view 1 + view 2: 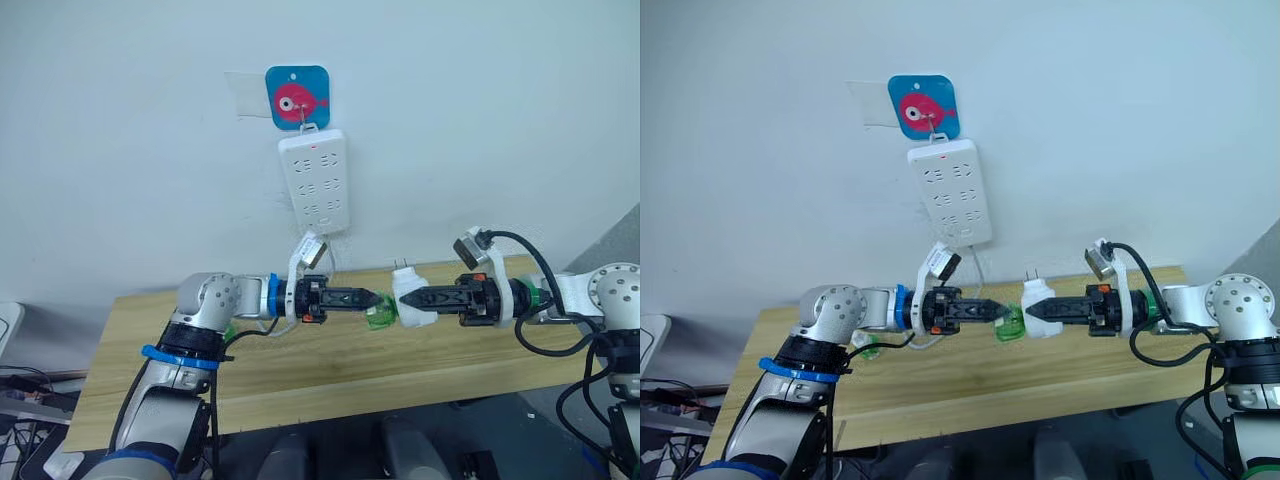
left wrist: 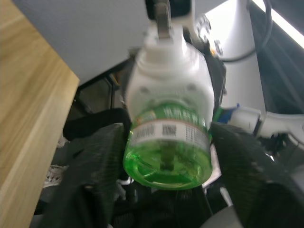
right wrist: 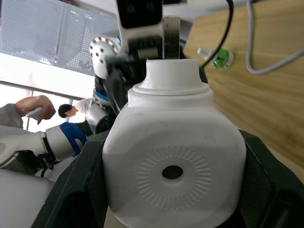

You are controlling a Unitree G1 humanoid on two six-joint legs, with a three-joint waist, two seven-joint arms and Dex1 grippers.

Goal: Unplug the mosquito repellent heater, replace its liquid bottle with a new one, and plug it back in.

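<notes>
Above the wooden table (image 1: 330, 385) my two grippers meet tip to tip. My right gripper (image 1: 404, 298) is shut on the mosquito repellent heater (image 1: 410, 280), a white rounded unit with its plug prongs pointing up and its vent hole (image 3: 172, 172) facing the wrist camera. A green liquid bottle (image 2: 167, 152) sits in the heater's socket, and my left gripper (image 1: 374, 300) is opening around it, a finger on each side. The new one (image 3: 221, 58), a small green bottle with a white cap (image 1: 870, 347), lies on the table under my left arm.
A long white power strip (image 1: 315, 180) hangs on the wall from a blue fish hook (image 1: 298, 97), straight above the grippers. A white cable (image 3: 266, 66) trails over the table. People (image 3: 71, 111) stand off to one side behind my left arm.
</notes>
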